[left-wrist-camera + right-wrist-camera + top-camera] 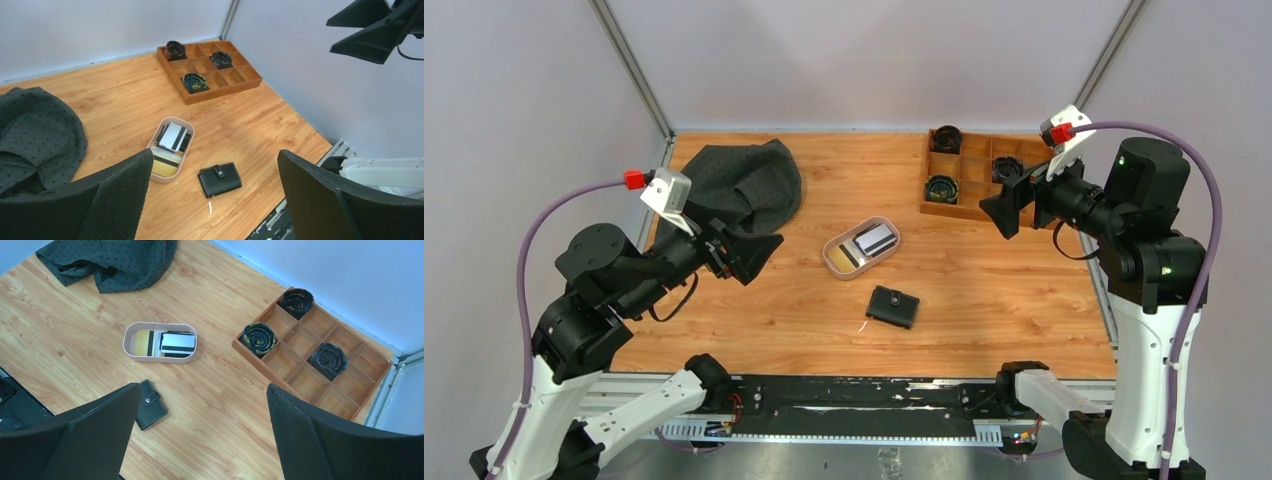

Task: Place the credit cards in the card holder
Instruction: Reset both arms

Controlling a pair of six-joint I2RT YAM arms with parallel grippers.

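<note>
The card holder (893, 306) is a small black snap wallet lying closed on the wooden table, near the front middle; it also shows as the card holder (220, 179) and the card holder (151, 410). The credit cards (871, 240) lie stacked in a pinkish oval tray (828, 248) just behind it: a silver-grey one on black ones, and a gold one (165, 166) beside them. My left gripper (759, 258) hovers open left of the tray. At the back right my right gripper (996, 215) hangs open, high above the table. Both hold nothing.
A wooden compartment box (979, 175) with three dark rolled items stands at the back right, under the right gripper. A dark dotted cloth (744, 185) lies heaped at the back left. Grey walls close the back and sides; the table's front edge runs along the arm bases.
</note>
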